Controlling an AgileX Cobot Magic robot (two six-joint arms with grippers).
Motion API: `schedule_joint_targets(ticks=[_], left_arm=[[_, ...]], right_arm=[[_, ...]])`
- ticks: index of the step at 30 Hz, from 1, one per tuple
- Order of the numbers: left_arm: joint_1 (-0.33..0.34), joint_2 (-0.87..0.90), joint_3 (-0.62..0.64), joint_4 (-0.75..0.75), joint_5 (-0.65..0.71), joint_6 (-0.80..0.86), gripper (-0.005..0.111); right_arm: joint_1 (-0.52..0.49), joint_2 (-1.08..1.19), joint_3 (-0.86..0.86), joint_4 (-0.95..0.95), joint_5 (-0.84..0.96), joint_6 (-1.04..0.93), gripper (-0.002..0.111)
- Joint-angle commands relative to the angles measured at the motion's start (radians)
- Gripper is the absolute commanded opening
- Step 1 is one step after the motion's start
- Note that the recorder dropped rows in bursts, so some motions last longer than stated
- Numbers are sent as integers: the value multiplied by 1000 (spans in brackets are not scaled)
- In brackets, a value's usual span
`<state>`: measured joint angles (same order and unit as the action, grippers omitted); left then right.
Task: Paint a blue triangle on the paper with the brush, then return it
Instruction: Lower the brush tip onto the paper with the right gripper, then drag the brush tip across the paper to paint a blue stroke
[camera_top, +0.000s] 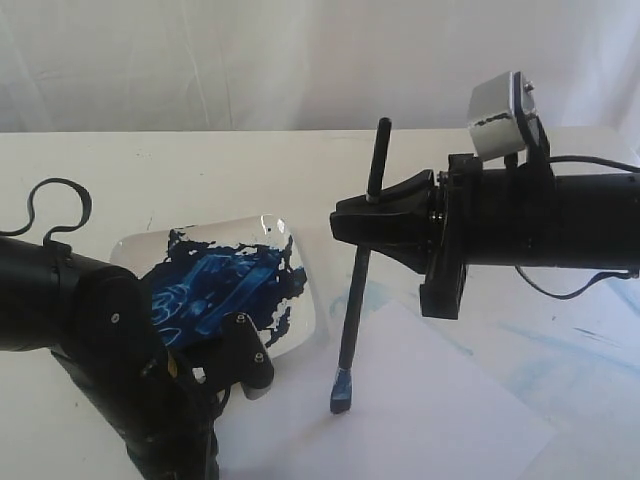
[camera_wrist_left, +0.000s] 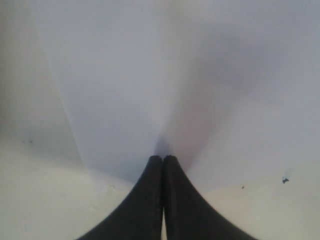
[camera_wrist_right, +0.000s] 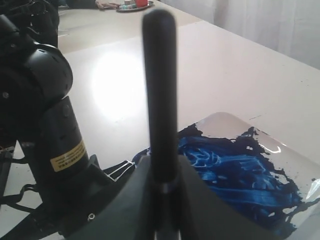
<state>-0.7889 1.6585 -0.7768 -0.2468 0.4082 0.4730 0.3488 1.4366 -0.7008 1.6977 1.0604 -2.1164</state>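
At the centre of the exterior view, your right gripper reaches in from the right edge of the frame. Its jaws are clamped narrowly on the black handle of the brush. The brush stands nearly upright, with its top leaning slightly to the right. Its blue-stained bristle tip points down at lower centre, over the left part of the paper. You cannot tell from these views whether the tip touches the sheet. The paper lies flat across the lower middle of the frame, and it is plain white around the tip.

Just left of the brush sits a square white dish, smeared with dark blue paint. It rests on the cream table and touches or overlaps the paper's left side. Faint pale-blue smears mark the table at the right of the frame.

Your left gripper comes in from the lower left corner of the exterior view. Its wrist view shows the two black fingers pressed together with nothing between them, their tips down on the paper near its edge.
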Motion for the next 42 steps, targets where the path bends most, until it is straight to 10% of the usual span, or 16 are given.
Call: schedule_joint_targets(ticks=[1,42], left_arm=[[-1,6,9,-7,33,-3,0],[-1,6,9,-7,33,-3,0]], right_arm=[[5,1,3,13,-20,-16,0],[5,-73,3,11,-339,-16,0]])
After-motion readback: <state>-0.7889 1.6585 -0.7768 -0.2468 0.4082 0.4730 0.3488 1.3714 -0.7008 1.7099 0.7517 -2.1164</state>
